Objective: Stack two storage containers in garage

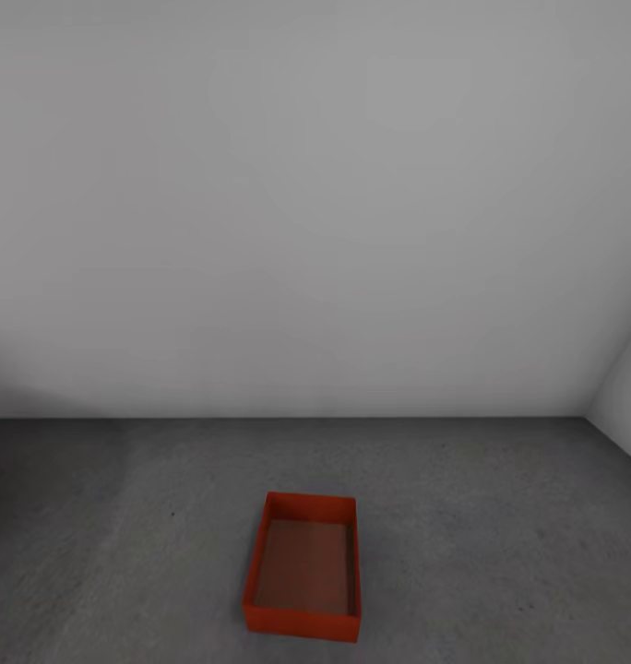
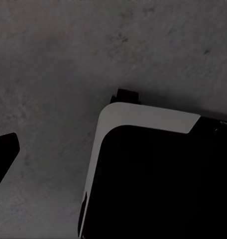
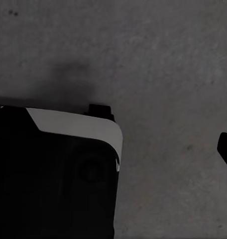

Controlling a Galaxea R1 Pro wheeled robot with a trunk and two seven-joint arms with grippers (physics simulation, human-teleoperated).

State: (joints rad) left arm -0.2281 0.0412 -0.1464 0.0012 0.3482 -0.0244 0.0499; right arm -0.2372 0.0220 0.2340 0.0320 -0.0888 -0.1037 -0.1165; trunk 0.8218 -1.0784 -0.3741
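Grey concrete floor [image 1: 500,553] bearing an orange-red rectangular open-top bin [image 1: 303,565]: seemingly rigid, light; grasp by a low wall rim. Gripper states cannot be told.

Both my wrists hang above the floor [image 2: 54,64], beside my black-and-white base [image 2: 158,174]; finger states unclear.

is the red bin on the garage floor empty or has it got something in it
Empty: the storage container sits upright on the concrete floor, its bare flat bottom showing in the head view.

bare floor [image 1: 491,553] all round one storage container [image 1: 304,567], wall [image 1: 315,231] behind
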